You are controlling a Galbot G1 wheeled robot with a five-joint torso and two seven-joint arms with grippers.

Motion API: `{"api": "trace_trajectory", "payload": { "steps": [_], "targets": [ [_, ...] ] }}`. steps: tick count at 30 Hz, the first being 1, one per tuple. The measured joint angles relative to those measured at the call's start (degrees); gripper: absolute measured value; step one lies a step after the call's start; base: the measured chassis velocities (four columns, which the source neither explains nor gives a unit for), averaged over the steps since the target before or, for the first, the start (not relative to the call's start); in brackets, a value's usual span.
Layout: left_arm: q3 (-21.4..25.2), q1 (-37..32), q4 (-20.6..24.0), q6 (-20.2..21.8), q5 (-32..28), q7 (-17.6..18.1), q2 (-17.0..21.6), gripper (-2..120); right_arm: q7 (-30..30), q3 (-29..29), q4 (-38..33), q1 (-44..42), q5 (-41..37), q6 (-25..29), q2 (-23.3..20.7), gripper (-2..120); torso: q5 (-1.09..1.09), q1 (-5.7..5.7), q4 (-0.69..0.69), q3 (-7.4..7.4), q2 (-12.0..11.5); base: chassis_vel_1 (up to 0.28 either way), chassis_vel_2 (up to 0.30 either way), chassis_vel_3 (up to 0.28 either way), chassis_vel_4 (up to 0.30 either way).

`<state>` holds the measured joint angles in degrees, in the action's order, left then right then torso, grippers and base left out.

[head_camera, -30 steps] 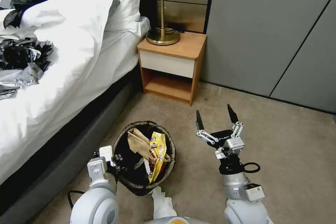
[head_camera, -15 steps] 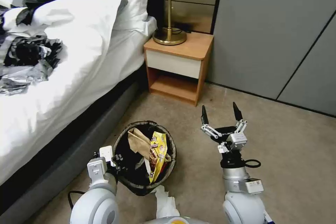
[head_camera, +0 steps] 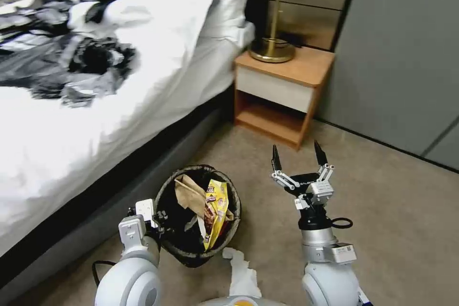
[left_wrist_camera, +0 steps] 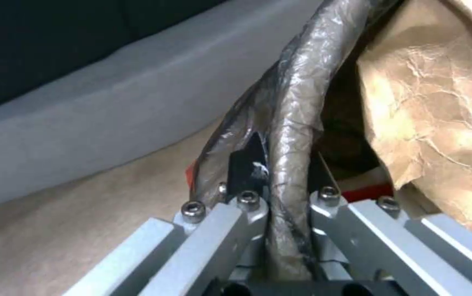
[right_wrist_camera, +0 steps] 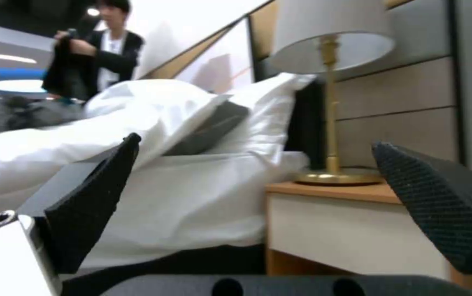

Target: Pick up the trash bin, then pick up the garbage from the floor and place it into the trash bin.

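At the bin's near-left rim, the left gripper (left_wrist_camera: 280, 185) is clamped on the bag-covered edge of the trash bin (head_camera: 229, 229). A crumpled brown paper bag (head_camera: 187, 194) and a yellow snack wrapper (head_camera: 215, 210) are held inside the bin. White tissue (head_camera: 243, 275) is seen on the carpet (head_camera: 401, 229) just beside it. To the right, the right gripper (head_camera: 299, 158) is raised with fingers spread, aimed toward the nightstand (head_camera: 282, 91).

Your left gripper (head_camera: 160, 217) sits low at the lower left of the head view, its jaws pinched tight on the trash bin (head_camera: 229, 229) rim. Your right gripper (head_camera: 297, 158) stands lower centre-right, wrist upright, fingers (head_camera: 276, 158) spread wide and pointing up, holding nothing.
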<state>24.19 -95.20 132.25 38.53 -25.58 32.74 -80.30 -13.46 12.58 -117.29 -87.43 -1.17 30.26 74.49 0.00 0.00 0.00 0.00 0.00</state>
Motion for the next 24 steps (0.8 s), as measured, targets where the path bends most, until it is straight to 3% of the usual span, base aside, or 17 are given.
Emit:
{"api": "trace_trajectory", "payload": {
  "steps": [7,24],
  "targets": [
    [-0.11,-0.12,-0.02,-0.47,0.56,0.01,-0.14,0,0.11,-0.07,0.00,0.09,0.06,-0.01,-0.01,100,0.00,0.00,0.02,0.00,0.00,0.094,0.102,0.118,0.110],
    [-0.24,-0.18,0.03,-0.48,0.60,0.09,-0.42,0,0.22,-0.35,0.01,0.30,-0.02,-0.40,0.04,100,0.00,0.00,0.00,0.00,0.00,0.000,0.000,0.000,0.000]
  ]
}}
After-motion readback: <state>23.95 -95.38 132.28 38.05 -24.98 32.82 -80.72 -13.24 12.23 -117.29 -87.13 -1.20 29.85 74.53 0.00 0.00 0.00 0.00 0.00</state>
